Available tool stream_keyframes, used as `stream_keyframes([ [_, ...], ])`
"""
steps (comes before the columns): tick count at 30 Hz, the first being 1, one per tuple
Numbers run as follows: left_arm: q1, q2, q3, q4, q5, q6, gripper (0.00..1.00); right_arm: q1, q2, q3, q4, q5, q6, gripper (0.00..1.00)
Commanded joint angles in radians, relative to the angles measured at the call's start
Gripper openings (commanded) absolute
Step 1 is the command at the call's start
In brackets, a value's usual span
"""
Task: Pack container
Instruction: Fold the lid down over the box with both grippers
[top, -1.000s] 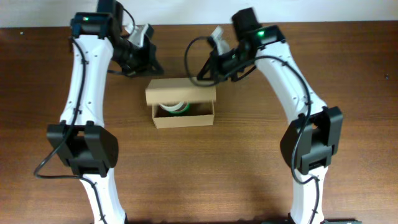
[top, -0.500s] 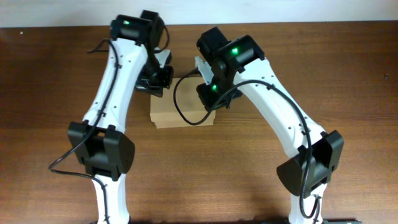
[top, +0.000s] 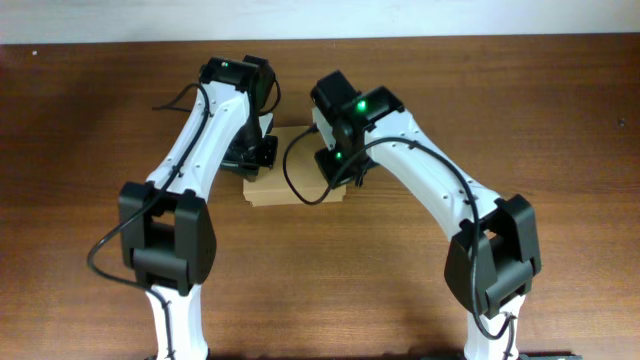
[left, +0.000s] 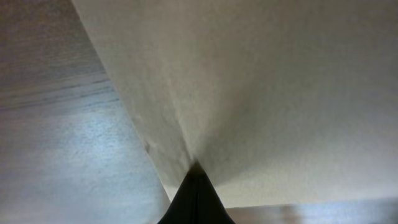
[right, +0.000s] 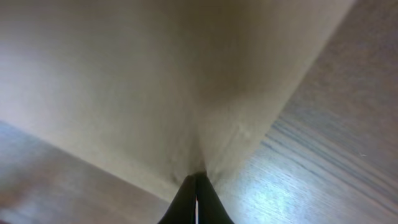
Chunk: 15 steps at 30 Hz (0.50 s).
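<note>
The container (top: 272, 190) is a tan cardboard box in the middle of the table, its flap lid down over the top. My left gripper (top: 262, 152) is over its left end and my right gripper (top: 338, 166) is over its right end. In the left wrist view the shut fingertips (left: 196, 169) touch the cardboard (left: 267, 87) at a corner edge. In the right wrist view the shut fingertips (right: 197, 178) touch the cardboard (right: 118, 81) at the opposite corner. The box's inside is hidden.
The brown wooden table (top: 560, 120) surrounds the box. A pale wall strip (top: 450, 15) runs along the far edge. Both arms reach over the box, and a black cable (top: 288, 170) hangs over its top.
Both arms have moved inward and down onto the box. The lid, open a second ago with a green-and-white roll showing inside, now lies shut, and the roll is hidden.
</note>
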Motion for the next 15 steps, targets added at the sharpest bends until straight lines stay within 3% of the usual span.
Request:
stream_keyframes([
  [1, 0.007, 0.021, -0.121, 0.047, -0.026, -0.014, 0.02, 0.006, -0.013, -0.101, 0.048, -0.041, -0.006, 0.04],
  [8, 0.012, 0.016, -0.122, 0.101, -0.064, -0.013, 0.02, -0.034, -0.061, -0.040, 0.059, -0.003, -0.008, 0.04],
  [15, 0.040, -0.015, 0.139, 0.000, -0.161, -0.013, 0.02, -0.165, -0.161, 0.179, -0.063, 0.124, -0.007, 0.04],
])
